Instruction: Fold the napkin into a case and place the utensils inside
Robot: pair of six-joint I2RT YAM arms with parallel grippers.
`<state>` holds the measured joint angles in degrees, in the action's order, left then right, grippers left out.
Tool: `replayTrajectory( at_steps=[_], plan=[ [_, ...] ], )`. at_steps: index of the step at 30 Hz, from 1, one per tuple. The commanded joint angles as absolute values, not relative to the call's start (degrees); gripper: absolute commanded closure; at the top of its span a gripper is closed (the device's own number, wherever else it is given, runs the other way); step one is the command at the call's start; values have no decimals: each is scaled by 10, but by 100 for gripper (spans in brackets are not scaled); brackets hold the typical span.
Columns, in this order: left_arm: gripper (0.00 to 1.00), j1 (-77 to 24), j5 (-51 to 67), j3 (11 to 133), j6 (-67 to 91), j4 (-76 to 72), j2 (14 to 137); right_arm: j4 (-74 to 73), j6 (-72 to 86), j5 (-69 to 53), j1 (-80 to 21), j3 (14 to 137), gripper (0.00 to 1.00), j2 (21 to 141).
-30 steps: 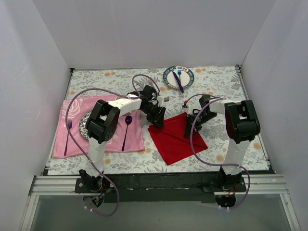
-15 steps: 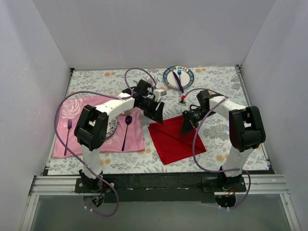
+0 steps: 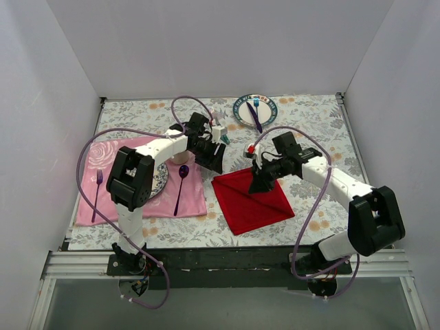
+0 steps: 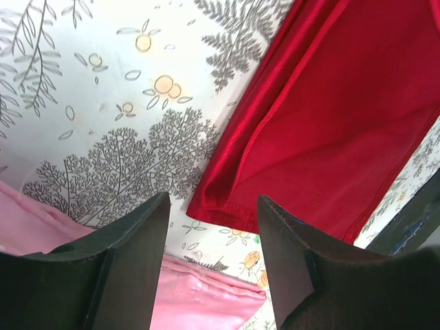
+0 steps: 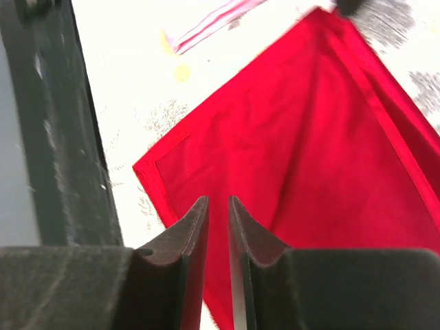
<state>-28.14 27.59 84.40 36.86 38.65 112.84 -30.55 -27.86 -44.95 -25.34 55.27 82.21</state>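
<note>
So the napkin [image 3: 251, 203] lies flat on the table [image 3: 313, 134], just right of the pink mat [image 3: 148, 206] but not touching it. It sits like a diamond, and it looks like one layer is folded over on top. The left gripper [image 4: 213, 199] hangs over the napkin's left corner with its fingers spread wide and nothing between them. The right gripper [image 5: 218, 199] is above the napkin's middle with its fingers only a slit apart, and that gap is empty too, just red cloth showing below.
</note>
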Motion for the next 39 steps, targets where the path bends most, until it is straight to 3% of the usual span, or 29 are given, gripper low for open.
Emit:
replayTrajectory(
  at_steps=[1,5,12,18,26,39],
  plan=[
    [47,-273,295,852,370,396,1118,-310,-378,-402,-316,525,73,793],
    [44,-272,332,812,395,367,1086,-284,-392,-363,-406,500,63,771],
    [46,-250,387,773,420,349,1043,-191,-343,-289,-511,476,63,797],
    [60,-209,508,707,472,280,992,-141,-321,-261,-539,453,62,804],
    [60,-208,541,666,526,244,980,-135,-329,-243,-569,431,55,807],
    [58,-202,536,652,535,236,960,-123,-316,-195,-593,412,55,839]
  ],
)
